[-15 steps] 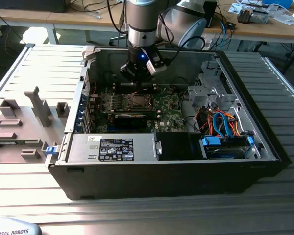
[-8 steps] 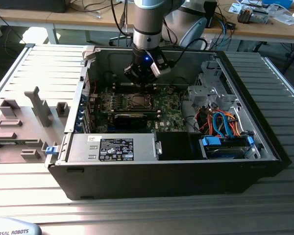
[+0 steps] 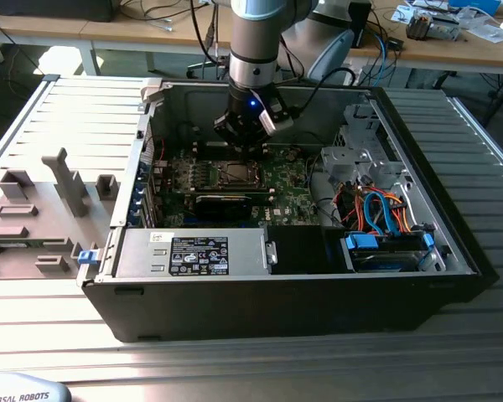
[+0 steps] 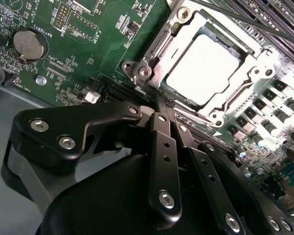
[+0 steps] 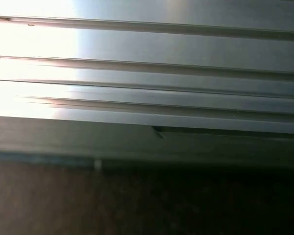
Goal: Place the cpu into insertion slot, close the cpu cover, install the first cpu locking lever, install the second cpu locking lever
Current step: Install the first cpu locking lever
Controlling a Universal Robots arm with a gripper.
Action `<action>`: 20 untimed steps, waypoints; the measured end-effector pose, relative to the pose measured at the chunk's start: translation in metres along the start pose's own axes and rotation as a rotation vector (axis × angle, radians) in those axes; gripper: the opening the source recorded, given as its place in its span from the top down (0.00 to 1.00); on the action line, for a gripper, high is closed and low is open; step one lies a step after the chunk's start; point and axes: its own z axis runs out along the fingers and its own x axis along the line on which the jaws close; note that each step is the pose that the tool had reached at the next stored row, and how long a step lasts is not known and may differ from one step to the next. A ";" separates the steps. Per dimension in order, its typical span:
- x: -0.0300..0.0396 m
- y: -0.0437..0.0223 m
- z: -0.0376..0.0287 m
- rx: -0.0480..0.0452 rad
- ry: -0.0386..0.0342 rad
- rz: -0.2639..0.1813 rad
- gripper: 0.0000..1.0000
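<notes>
Gripper nearest lens, lower centre of second wrist view; jaws pressed together at cpu cover corner. Slip risked: lever missed, socket pins bent.

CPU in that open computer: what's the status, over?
Gripper shut, tips at the socket corner. Cpu seated in socket, cpu cover down around it. Nothing in the way.

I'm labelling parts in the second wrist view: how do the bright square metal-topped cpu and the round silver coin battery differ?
The cpu is square; the coin battery is round. The cpu is the larger and glares nearly white, while the battery looks duller grey. The cpu sits inside the silvery metal cover frame, close to the black gripper; the battery sits in a dark round holder farther off. Both lie flat on the green motherboard.
</notes>
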 end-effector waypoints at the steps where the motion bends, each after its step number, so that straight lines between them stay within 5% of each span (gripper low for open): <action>1: 0.0000 -0.0002 0.0003 0.0000 0.0000 0.000 0.89; 14: -0.0052 -0.0005 0.0031 0.0005 -0.0001 -0.004 0.89; 20: -0.0049 -0.0009 -0.0035 0.0008 -0.0027 -0.004 0.89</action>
